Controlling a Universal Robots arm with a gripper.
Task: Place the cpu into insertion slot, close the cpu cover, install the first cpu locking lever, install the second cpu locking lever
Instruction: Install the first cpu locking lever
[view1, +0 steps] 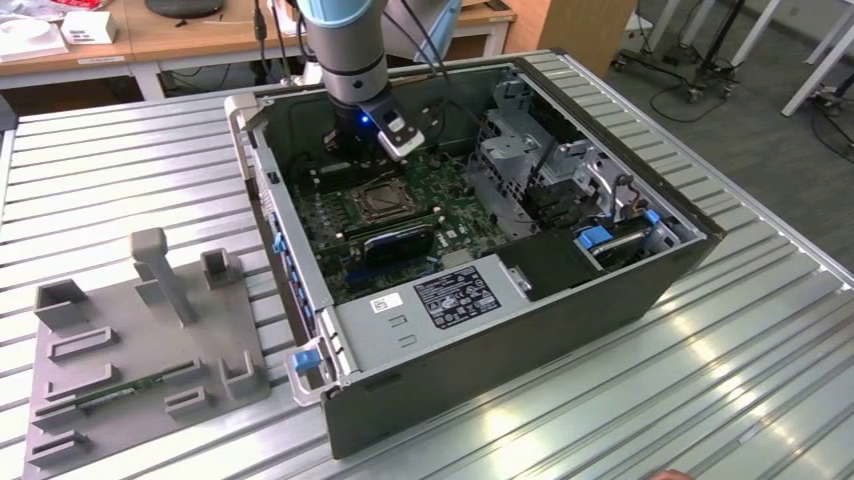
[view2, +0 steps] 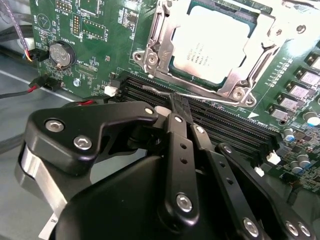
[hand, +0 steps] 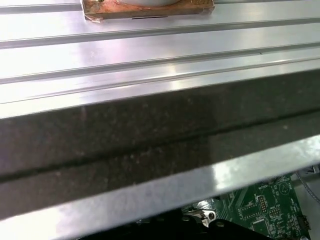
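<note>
The cpu (view2: 210, 42) lies pale and silvery in the insertion slot (view1: 379, 203) on the green motherboard. The cpu cover (view2: 156, 47), a silvery frame, lies flat around it. A thin wire lever (view2: 210, 98) runs along the socket's edge beside the memory slots. In the second wrist view my gripper (view2: 179, 103) has its black fingers (view2: 175, 130) together, the tips right at that lever; I cannot tell whether they touch it. In the exterior view the gripper (view1: 363, 150) hangs inside the open computer case, just behind the socket.
Long black memory slots (view2: 225, 125) and a coin battery (view2: 62, 54) flank the socket. The case's dark wall (hand: 150, 135) is close by. A drive cage (view1: 534, 170) and the power supply (view1: 447, 295) crowd the case. A grey fixture (view1: 134, 340) stands at the exterior view's left.
</note>
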